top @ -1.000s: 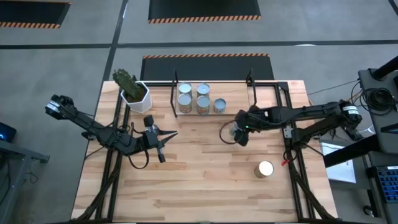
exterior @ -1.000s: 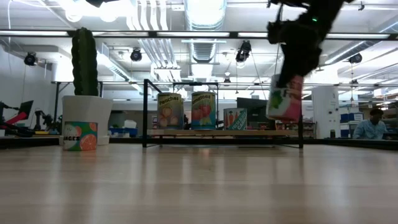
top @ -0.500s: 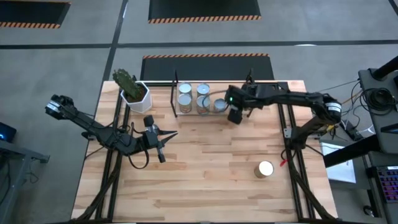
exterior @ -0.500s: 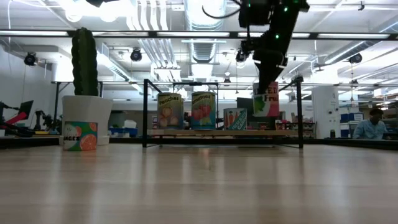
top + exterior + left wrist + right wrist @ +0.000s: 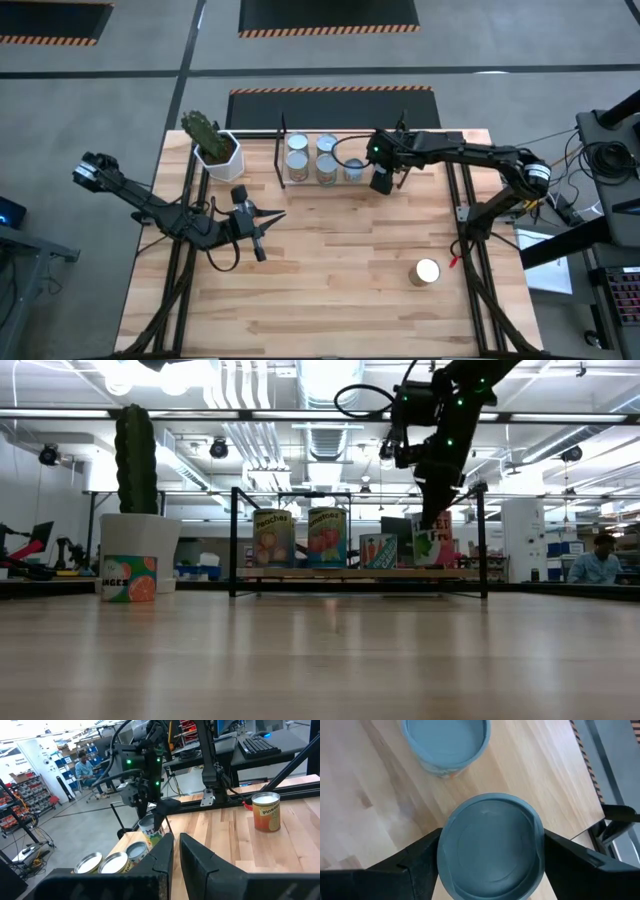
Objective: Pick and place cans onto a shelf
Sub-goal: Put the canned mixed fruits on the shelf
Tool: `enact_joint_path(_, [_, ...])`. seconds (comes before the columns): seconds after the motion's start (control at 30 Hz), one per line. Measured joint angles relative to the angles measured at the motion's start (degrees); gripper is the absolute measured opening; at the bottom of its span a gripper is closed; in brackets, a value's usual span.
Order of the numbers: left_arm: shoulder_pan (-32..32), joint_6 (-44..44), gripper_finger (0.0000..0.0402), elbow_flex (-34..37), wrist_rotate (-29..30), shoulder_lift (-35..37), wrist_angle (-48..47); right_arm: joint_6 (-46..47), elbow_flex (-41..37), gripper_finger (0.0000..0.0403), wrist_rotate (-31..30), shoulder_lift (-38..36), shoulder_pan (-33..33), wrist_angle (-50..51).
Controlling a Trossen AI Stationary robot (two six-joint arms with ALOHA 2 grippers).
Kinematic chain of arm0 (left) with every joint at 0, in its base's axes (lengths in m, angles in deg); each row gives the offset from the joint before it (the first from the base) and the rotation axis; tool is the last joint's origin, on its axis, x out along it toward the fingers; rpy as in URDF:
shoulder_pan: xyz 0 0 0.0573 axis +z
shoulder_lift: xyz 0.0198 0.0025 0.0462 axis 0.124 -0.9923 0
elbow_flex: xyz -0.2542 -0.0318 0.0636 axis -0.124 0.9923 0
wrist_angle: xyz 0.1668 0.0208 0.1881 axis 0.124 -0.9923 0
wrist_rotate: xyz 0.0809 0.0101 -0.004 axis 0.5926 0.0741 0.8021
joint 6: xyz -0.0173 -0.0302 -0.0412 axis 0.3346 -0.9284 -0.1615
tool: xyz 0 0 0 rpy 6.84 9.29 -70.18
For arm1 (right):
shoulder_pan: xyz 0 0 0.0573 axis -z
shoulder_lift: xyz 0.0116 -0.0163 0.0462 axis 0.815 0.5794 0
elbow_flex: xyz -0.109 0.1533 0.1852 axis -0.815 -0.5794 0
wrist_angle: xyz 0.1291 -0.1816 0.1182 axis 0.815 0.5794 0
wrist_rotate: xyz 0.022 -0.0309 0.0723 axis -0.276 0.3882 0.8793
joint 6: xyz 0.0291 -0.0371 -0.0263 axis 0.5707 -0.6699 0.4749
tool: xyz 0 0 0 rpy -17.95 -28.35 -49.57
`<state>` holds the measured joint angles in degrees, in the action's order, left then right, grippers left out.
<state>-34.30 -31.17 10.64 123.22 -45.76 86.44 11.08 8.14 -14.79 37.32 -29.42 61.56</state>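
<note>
My right gripper [image 5: 381, 182] is at the shelf's right part, holding a can with a green and red label [image 5: 433, 541]; its grey top fills the right wrist view [image 5: 490, 852]. The shelf [image 5: 360, 573] is a low wooden board between black uprights. Several cans stand on it [image 5: 297, 165] [image 5: 327, 168] [image 5: 352, 170]. Another can [image 5: 426, 271] stands on the table at the near right. My left gripper [image 5: 278, 215] is shut and empty over the table's left middle. My right gripper pinches the can's round side just below the top rim [image 5: 442, 855] between its two fingers [image 5: 420, 870], one on each side. The fingers come from above and point down. The can is upright, its bottom at the shelf board's level [image 5: 433, 566]; whether it rests there I cannot tell.
A white hexagonal pot with a cactus [image 5: 215, 148] stands at the far left beside the shelf. An orange-labelled can [image 5: 129, 577] stands by the pot. Bare shelf board lies right of the held can, up to the black upright [image 5: 485, 540].
My right gripper has carried the can from over the table's right middle toward the far edge and down to the shelf board, beside the rightmost can there. The can has stayed upright in the fingers.
</note>
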Motion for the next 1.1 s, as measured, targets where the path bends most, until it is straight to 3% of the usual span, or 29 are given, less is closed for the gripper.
enact_joint_path(0.33, [0.0, 0.0, 0.0013, 0.0, 0.02, 0.0, 0.0, -0.83, -2.59, 0.0326, -0.17, -0.09, 0.39, -3.08])
enact_joint_path(1.1, [0.01, -0.02, 0.0014, 0.0, 0.02, 0.0, 0.08, -0.01, -2.56, 0.0329, -0.15, -0.09, 0.74, -3.26])
